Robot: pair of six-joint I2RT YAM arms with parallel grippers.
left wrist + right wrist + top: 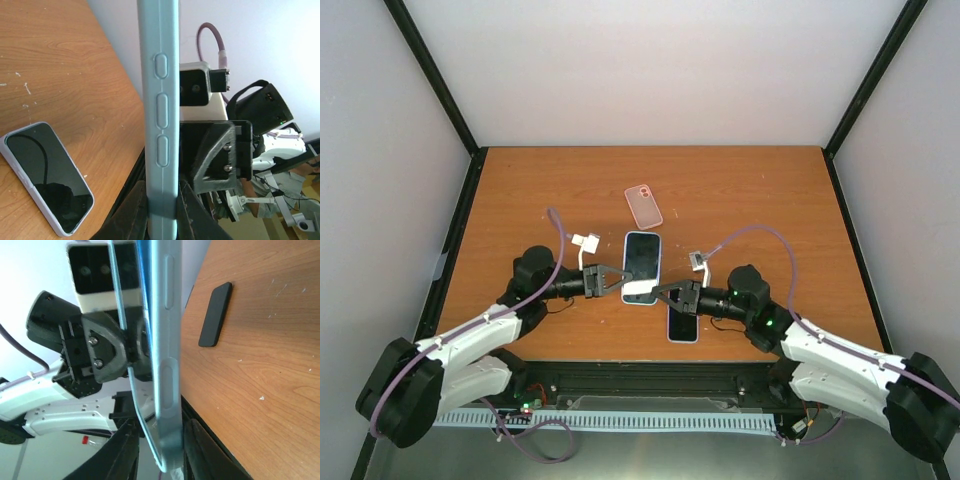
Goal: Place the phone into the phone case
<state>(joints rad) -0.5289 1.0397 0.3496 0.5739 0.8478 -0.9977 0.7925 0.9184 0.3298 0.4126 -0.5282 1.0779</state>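
A phone with a dark screen [642, 256] sits inside a light-blue phone case [641, 294], held flat above the table between both grippers. My left gripper [618, 283] is shut on the case's left edge; in the left wrist view the case edge [160, 100] with its button bumps stands between my fingers [161, 212]. My right gripper [666, 294] is opening at the near right corner. In the right wrist view the case edge [167, 340] sits between my fingers [160, 452], and a thin blue lip [131, 400] bows away from it.
A second phone in a pale lavender case [682, 326] lies face up near the front edge, also in the left wrist view [47, 177]. A pink translucent case [643, 206] lies farther back. A dark flat slab [216, 314] lies on the table in the right wrist view.
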